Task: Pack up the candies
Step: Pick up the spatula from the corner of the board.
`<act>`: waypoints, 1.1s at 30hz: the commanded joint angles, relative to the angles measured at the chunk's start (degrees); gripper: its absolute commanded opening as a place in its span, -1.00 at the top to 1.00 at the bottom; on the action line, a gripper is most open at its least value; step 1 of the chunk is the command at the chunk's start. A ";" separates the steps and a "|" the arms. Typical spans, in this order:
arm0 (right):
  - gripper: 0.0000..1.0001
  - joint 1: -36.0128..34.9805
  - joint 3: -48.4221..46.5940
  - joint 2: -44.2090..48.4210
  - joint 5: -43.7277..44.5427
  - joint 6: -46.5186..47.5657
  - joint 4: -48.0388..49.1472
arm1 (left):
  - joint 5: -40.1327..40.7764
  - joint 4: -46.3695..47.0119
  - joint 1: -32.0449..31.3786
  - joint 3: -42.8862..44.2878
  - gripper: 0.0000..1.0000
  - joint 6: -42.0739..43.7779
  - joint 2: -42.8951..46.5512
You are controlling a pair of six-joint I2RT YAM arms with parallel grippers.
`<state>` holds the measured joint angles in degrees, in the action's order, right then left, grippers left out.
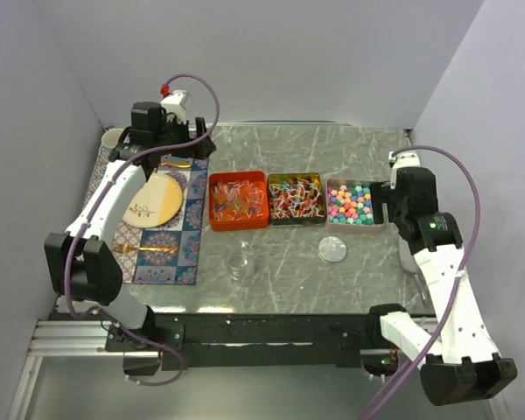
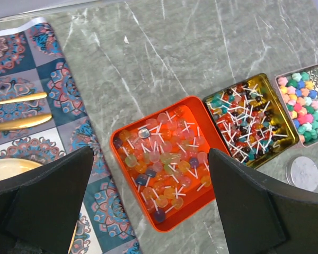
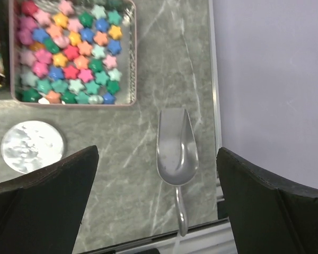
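Candies (image 1: 296,196) fill three trays in a row mid-table: orange tray (image 1: 215,203), gold tray (image 1: 270,201) and pink tray (image 1: 355,228). Left gripper (image 2: 150,159), back-left by the placemat (image 1: 171,249), has its fingers spread wide and empty; right gripper (image 3: 157,153), likewise spread and empty, hangs above a scoop (image 3: 175,148) beside the pink tray

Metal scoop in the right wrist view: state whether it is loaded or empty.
Empty. The scoop lies on the table outside the tin, its bowl bare metal, no star candies in it.
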<state>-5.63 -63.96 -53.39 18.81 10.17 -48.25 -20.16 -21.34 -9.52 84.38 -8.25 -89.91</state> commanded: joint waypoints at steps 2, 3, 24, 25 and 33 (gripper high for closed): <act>-1.00 3.33 4.45 0.48 4.92 5.20 2.10 | -1.64 0.43 -0.33 2.11 -0.93 -0.63 -1.40; -1.00 4.65 4.81 -0.22 4.31 6.51 0.19 | -1.55 0.34 -0.41 2.02 -0.93 -0.63 -1.67; -0.53 35.51 13.15 -4.09 -7.64 29.46 -20.58 | 0.82 -0.72 -0.85 -0.35 -0.98 -0.36 -4.13; -0.53 35.86 14.21 -4.09 -8.08 29.81 -19.53 | 1.09 -0.72 -0.85 -0.36 -0.98 -0.36 -4.40; -0.29 36.04 18.70 -12.43 -12.92 28.59 -9.16 | 2.93 -1.68 -0.85 -0.53 -0.98 1.30 -4.31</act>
<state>30.11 -45.56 -61.06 8.88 37.23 -64.47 -18.92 -22.22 -10.13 84.33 -8.62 -94.61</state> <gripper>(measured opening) 0.698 0.988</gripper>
